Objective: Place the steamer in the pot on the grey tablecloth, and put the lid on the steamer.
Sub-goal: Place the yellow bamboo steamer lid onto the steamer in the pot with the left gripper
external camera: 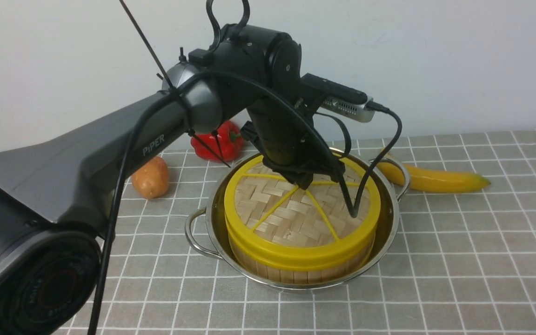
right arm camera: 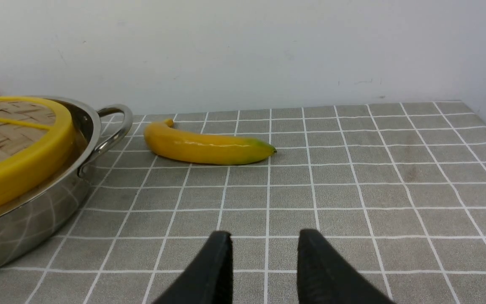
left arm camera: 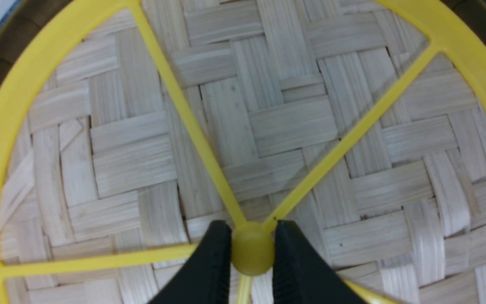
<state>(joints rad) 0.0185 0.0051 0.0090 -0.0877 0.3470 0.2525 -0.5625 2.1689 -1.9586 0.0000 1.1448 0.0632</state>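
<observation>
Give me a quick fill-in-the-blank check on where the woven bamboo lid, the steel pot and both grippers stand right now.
1. The left gripper is shut on the yellow ____ of the flat woven bamboo lid.
2. The bamboo-slat steamer sits inside the shiny steel ____.
3. The right gripper is open and holds ____.
4. Beyond the pot's right handle lies a yellow ____.

Missing words: hub; pot; nothing; banana

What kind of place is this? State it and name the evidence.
Probably a staged kitchen-style test bench, not a real kitchen: a grey grid-lined tablecloth against a bare white wall, a shiny steel pot holding a bamboo steamer, and a loose yellow banana.
</observation>
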